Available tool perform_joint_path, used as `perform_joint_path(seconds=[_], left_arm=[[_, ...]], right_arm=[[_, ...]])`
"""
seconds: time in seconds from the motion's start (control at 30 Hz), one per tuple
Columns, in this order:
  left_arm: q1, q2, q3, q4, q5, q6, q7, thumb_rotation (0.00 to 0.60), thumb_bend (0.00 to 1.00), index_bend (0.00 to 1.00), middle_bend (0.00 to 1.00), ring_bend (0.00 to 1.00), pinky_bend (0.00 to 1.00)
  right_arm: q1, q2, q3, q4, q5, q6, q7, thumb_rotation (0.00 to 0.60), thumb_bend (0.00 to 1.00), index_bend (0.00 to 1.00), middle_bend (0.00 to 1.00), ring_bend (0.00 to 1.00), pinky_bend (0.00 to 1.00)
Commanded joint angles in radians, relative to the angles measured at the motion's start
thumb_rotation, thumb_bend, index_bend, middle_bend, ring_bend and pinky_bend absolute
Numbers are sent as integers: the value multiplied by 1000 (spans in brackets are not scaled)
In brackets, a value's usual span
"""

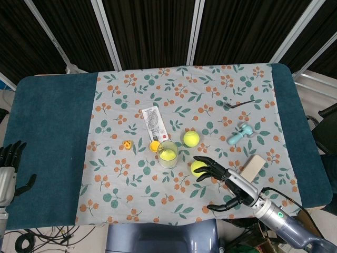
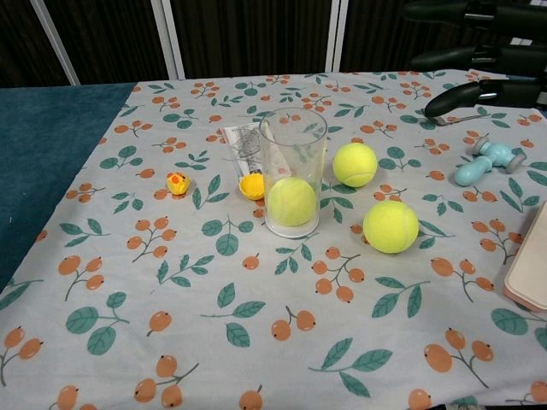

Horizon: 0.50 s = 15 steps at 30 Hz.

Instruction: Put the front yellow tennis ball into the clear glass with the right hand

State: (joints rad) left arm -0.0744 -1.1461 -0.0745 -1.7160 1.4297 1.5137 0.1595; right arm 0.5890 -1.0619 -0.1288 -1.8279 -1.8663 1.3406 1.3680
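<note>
The clear glass [image 1: 167,154] [image 2: 293,171] stands upright mid-table with one yellow tennis ball [image 2: 292,202] inside it. Two more yellow tennis balls lie on the flowered cloth: a far one [image 1: 190,138] [image 2: 355,164] and the front one [image 1: 197,168] [image 2: 391,225], right of the glass. My right hand [image 1: 220,176] [image 2: 480,53] is open and hangs above the front ball, its dark fingers spread and partly covering the ball in the head view; the chest view shows the ball untouched. My left hand [image 1: 11,164] rests open at the table's left edge.
Left of the glass lie a small orange piece [image 1: 154,146], a yellow duck toy [image 1: 126,144] and a printed card [image 1: 155,122]. A teal handle-shaped tool [image 1: 240,134], a cream case [image 1: 254,166] and a black utensil [image 1: 239,103] lie to the right.
</note>
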Motion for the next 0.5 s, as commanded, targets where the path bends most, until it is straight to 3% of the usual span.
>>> perform_joint_path(seconds=[0.03,0.5], left_arm=[[0,0,-1,0,-1,-1,0,600,305,31,28,2,0],[6,5,1,-2,1,7,-4,600,305,31,28,2,0]], right_arm=[[2,-2,-1,2,1,1,1,600,93,0,0,154,246],[14,2,-9,-7,-3,-8,-29,600,94,0,0,154,246]])
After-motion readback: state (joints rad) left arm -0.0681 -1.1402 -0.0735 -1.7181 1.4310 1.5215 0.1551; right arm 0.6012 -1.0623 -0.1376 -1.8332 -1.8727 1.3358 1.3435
